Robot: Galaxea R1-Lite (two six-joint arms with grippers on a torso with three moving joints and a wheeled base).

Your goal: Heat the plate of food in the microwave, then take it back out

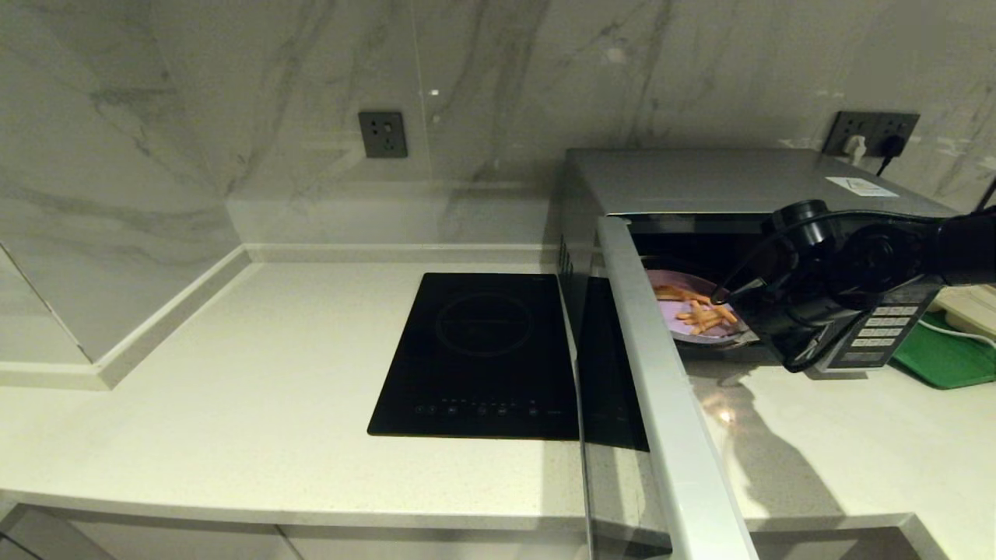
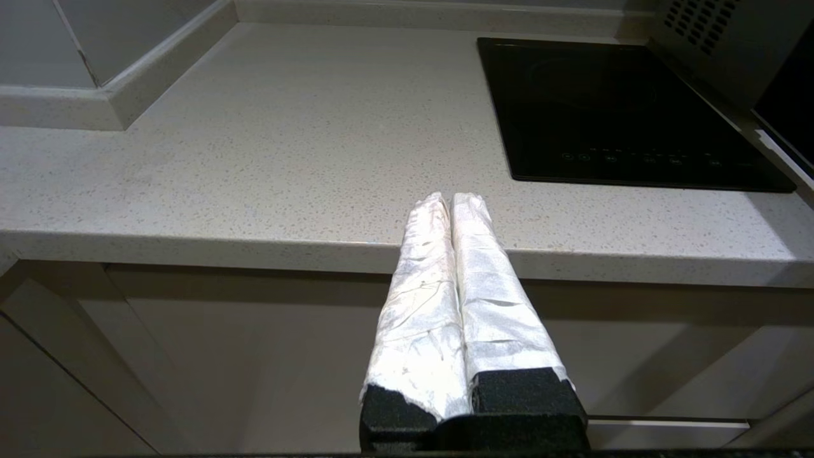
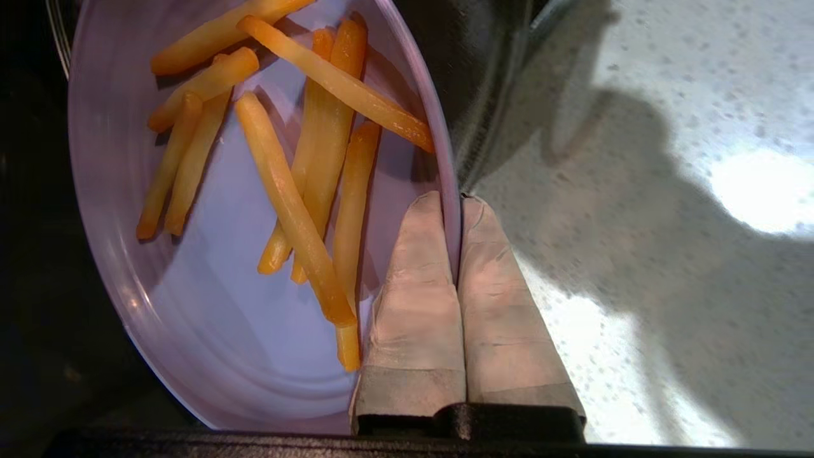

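The silver microwave (image 1: 724,183) stands at the back right with its door (image 1: 661,404) swung wide open toward me. The pale lilac plate of food (image 1: 696,311) carries orange-yellow sticks and sits at the mouth of the cavity, partly over the front sill. My right gripper (image 3: 453,207) is shut on the plate's near rim (image 3: 439,133), one finger inside and one outside. In the head view the right arm (image 1: 848,272) reaches in from the right and hides the plate's right side. My left gripper (image 2: 450,200) is shut on nothing, parked above and in front of the counter edge.
A black glass cooktop (image 1: 482,354) lies left of the open door. A green tray (image 1: 945,354) sits right of the microwave. Wall sockets (image 1: 383,134) are on the marble backsplash. The pale counter (image 1: 233,389) stretches left to a raised ledge.
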